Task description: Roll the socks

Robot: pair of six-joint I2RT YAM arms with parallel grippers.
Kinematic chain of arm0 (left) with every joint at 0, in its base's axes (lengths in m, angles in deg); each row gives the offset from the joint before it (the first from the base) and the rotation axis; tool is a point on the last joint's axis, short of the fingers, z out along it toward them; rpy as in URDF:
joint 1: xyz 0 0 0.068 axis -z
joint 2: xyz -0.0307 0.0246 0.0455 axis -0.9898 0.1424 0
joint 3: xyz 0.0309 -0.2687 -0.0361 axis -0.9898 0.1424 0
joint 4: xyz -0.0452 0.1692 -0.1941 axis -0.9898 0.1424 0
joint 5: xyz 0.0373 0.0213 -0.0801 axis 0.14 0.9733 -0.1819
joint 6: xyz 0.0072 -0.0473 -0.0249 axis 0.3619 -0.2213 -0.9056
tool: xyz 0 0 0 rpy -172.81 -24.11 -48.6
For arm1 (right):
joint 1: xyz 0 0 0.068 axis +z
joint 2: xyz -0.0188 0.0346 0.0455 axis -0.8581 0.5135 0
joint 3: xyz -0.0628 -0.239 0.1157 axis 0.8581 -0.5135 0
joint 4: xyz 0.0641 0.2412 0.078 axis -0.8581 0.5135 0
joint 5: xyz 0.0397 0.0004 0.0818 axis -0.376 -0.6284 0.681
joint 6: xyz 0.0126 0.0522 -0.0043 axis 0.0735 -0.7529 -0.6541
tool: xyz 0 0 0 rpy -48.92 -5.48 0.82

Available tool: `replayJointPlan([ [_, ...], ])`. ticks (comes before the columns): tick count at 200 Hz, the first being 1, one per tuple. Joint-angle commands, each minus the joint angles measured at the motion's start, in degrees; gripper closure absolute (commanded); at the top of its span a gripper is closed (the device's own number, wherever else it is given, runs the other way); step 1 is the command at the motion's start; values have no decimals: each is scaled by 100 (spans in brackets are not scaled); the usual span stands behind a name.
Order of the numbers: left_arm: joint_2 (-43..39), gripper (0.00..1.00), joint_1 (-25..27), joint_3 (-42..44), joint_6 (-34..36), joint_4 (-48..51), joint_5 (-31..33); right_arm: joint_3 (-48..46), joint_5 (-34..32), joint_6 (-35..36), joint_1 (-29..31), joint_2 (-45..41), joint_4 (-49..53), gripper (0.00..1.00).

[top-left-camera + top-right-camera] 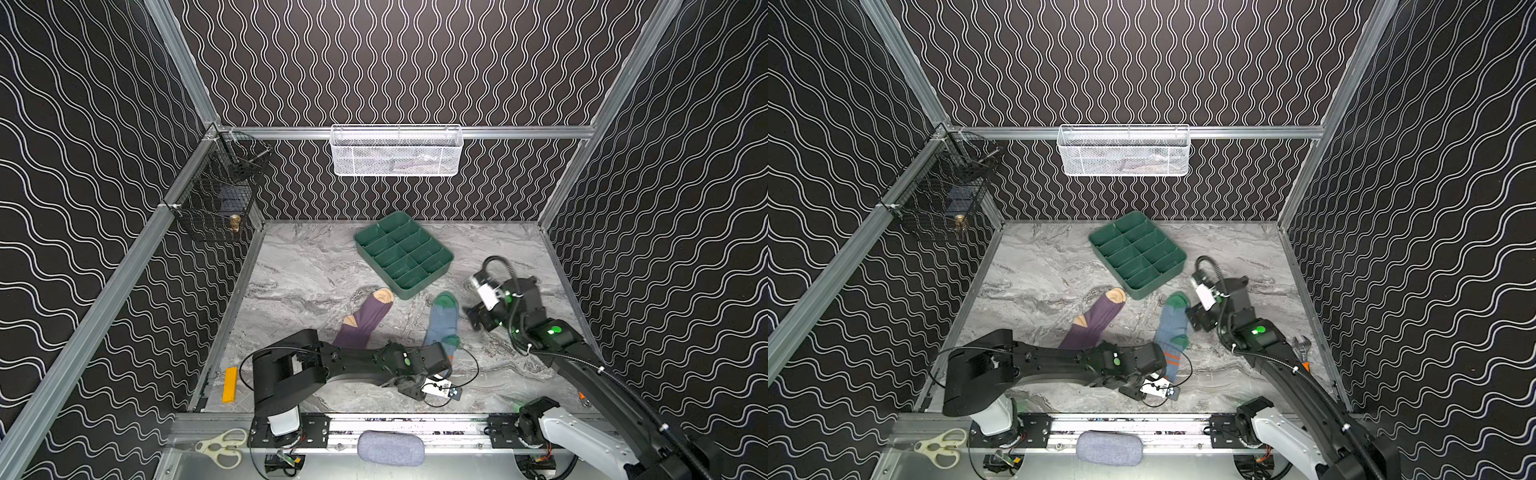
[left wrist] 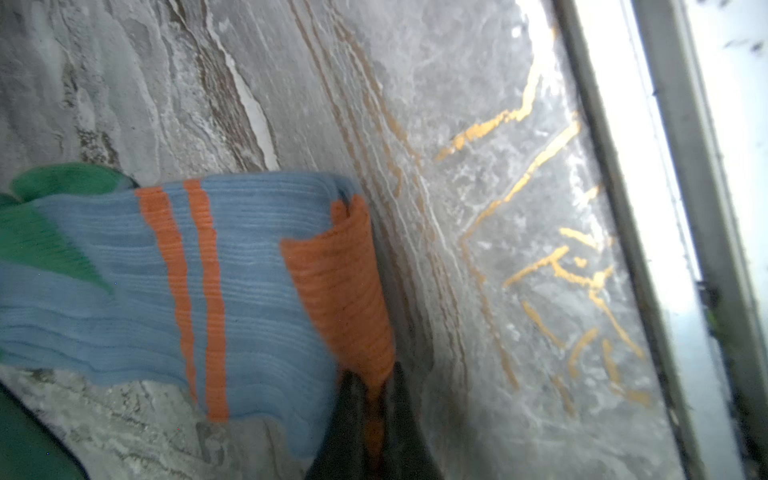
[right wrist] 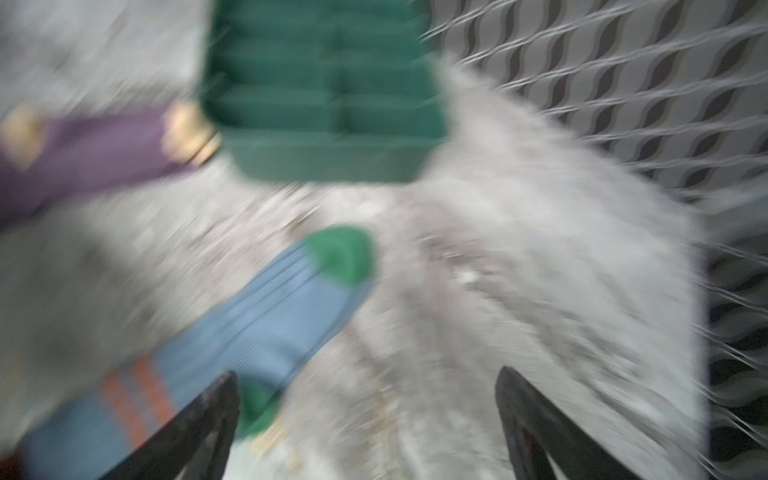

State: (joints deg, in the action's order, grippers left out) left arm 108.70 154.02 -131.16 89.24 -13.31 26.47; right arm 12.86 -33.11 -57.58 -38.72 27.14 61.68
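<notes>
well, both socks lie flat on the marble table [image 1: 299, 266], side by side but apart, in front of the green tray [image 1: 432, 277]. the purple sock [image 1: 368, 318] is on the left in both top views, its tan toe just beside the tray's near corner and its leg end hidden under the left arm. the light blue sock [image 1: 444, 320] is to its right, green toe toward the tray, green heel and orange stripes toward the front rail. in the left wrist view the left gripper [image 2: 372, 395] is closed tight on the orange cuff [image 2: 340, 291] of the light blue sock [image 2: 249, 270]. a pinch of that cuff shows between the two dark fingers, and the cuff is turned back over the blue leg, close to the two orange stripes. the right gripper [image 3: 368, 374] stands wide open and holds nothing. in both top views it sits just to the right of the blue sock's toe. the right wrist view is blurred, yet it shows the two fingers well apart with bare table between them, the blue sock [image 3: 270, 324] running past one finger, and the purple sock [image 3: 95, 145] and tray [image 3: 324, 160] beyond. a grey fabric pad [image 1: 390, 446] and a pair of scissors [image 1: 222, 448] rest on the front rail.
</notes>
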Motion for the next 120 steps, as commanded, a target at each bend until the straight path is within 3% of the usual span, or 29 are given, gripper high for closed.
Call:
replayJointPlan([
  [1,349,97,-172,-647,-212,1357,-869,398,-1482,-1717,-313,-220,-732,0],
  [16,736,96,-351,-1218,-366,1896,-1264,820,-1908,-2095,-333,-372,-192,0],
  [39,1300,95,-593,-2014,-516,2546,-1763,1056,-1693,-1768,-333,-906,400,1],
  [59,1780,93,-770,-2578,-589,2966,-2059,829,-571,-830,-332,-1779,609,5],
  [97,2573,92,-1077,-3368,-891,3447,-2334,185,2351,1426,-333,-3175,1433,11],
  [120,2940,89,-1210,-3772,-1052,3652,-2377,99,2728,2874,-333,-3233,2586,17],
])
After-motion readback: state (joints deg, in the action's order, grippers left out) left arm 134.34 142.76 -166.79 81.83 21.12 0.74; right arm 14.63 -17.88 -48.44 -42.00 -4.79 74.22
